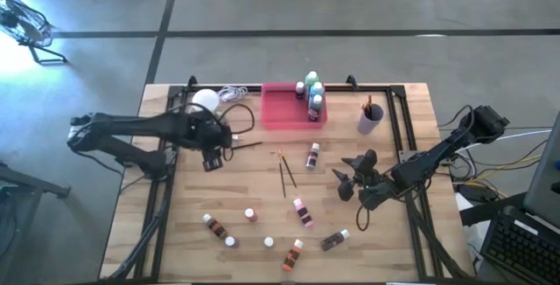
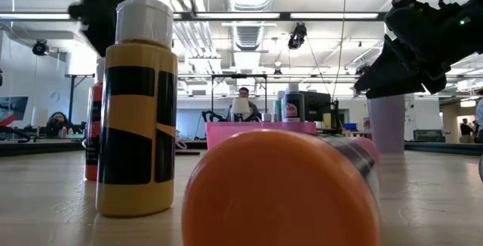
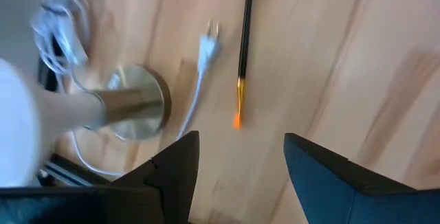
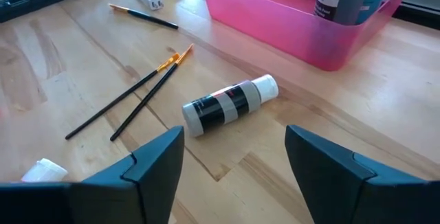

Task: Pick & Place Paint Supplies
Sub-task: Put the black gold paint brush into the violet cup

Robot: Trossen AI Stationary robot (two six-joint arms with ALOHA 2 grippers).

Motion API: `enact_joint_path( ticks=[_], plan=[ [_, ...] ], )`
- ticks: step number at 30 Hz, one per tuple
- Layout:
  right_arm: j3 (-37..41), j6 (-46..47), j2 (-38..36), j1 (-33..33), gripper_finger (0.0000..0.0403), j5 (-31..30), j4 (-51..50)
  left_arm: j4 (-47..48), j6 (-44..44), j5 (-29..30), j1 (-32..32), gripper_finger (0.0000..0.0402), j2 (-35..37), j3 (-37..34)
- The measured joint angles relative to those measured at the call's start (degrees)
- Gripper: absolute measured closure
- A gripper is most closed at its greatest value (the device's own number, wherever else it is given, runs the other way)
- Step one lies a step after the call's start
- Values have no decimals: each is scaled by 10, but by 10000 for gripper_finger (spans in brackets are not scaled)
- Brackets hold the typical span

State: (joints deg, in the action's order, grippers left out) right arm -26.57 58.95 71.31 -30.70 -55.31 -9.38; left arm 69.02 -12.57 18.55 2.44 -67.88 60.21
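Note:
Small white-capped paint bottles stand or lie across the near half of the table, among them one lying on its side and one upright. Larger green and blue bottles stand in the pink tray. Two thin brushes lie side by side mid-table. Another brush lies near the lamp. My left gripper hovers open, pointing down, just short of that brush's orange tip. My right gripper is open, near the lying bottle.
A white globe lamp with a metal base, cord and plug sits at the far left. A purple cup holding brushes stands right of the tray. A yellow-and-black bottle and an orange one fill the low view.

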Motion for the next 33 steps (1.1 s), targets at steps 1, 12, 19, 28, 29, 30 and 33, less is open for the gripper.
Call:
enact_joint_path(
  ticks=[1,12,19,28,29,30,33],
  plan=[
    [0,0,0,0,160,0,2,-12,2,0,0,184,0,-19],
    [0,-37,0,0,187,-3,51,-185,54,-26,19,184,-1,-174],
    [0,-37,0,0,195,-3,54,-266,88,-43,53,185,-2,-214],
    [0,-39,0,0,196,-3,55,-293,121,-91,121,195,-2,-233],
    [0,-39,0,0,195,-3,55,-294,124,-96,127,195,-2,-235],
    [0,-39,0,0,193,-3,55,-296,127,-104,133,195,-2,-235],
    [0,-41,0,0,187,-3,55,-306,131,-112,141,196,-2,-237]
  ],
)
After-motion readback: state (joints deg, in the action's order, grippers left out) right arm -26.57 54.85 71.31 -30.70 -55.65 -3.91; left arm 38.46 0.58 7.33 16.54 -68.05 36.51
